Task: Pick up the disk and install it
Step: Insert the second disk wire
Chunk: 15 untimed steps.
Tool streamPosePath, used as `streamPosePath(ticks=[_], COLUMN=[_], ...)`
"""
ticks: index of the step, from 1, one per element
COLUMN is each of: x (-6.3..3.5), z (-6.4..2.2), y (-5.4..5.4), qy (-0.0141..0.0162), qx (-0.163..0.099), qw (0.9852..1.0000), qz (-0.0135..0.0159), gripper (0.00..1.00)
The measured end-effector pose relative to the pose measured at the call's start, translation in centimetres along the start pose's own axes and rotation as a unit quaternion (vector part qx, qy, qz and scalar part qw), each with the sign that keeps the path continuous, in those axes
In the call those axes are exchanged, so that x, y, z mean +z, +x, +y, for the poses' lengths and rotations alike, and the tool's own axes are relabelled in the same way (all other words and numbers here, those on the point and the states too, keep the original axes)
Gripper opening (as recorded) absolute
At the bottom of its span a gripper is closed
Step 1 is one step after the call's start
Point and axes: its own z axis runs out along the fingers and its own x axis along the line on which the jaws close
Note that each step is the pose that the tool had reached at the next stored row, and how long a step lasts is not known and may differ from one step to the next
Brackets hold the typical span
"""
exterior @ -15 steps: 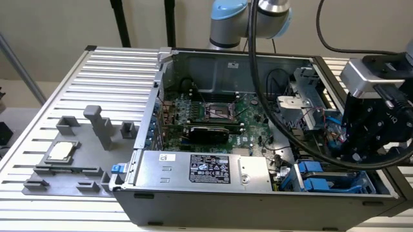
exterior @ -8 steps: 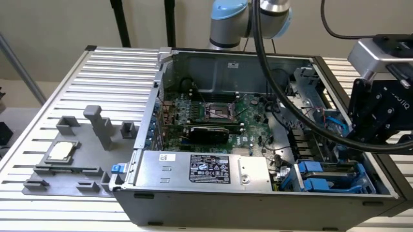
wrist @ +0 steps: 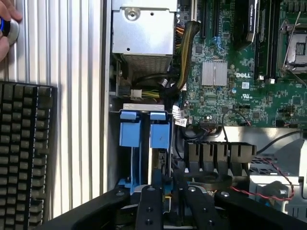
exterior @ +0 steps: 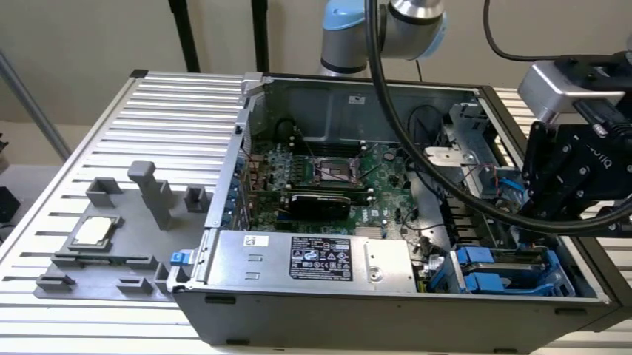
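The disk [wrist: 159, 136] is a silver-grey drive in a bright blue frame, standing on edge in the drive bay at the corner of the open computer case [exterior: 395, 310]. A second blue-framed unit [wrist: 129, 134] sits right beside it. In the exterior view the blue frames [exterior: 486, 270] show in the bay at the case's lower right. My black gripper [exterior: 545, 220] hangs just above that bay, and its body [wrist: 170, 194] reaches over the drive's near end in the wrist view. Whether it touches the disk is hidden.
A silver power supply box [exterior: 316, 259] with a black label sits next to the bay, the green motherboard [exterior: 326, 174] behind it. Thick black cables [exterior: 445, 177] cross the case. A grey fixture [exterior: 99, 251] holds a small square chip. A keyboard [wrist: 24, 153] and a person's hand [wrist: 7, 24] lie outside the case.
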Motion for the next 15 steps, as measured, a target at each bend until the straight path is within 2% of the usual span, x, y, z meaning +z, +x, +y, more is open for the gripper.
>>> streamPosePath(ticks=[8, 9, 13, 15], x=[0.87, 0.92, 1.06, 1.11], z=[-0.01, -0.01, 0.05, 0.39], y=[0.0, 0.0, 0.0, 0.0], qy=[0.0005, 0.0006, 0.0008, 0.0018], qx=[0.001, 0.001, 0.001, 0.001], qw=[1.0000, 1.0000, 1.0000, 1.0000], qz=[0.0001, 0.0001, 0.0000, 0.0000], gripper=[1.00, 0.00, 0.00, 0.00])
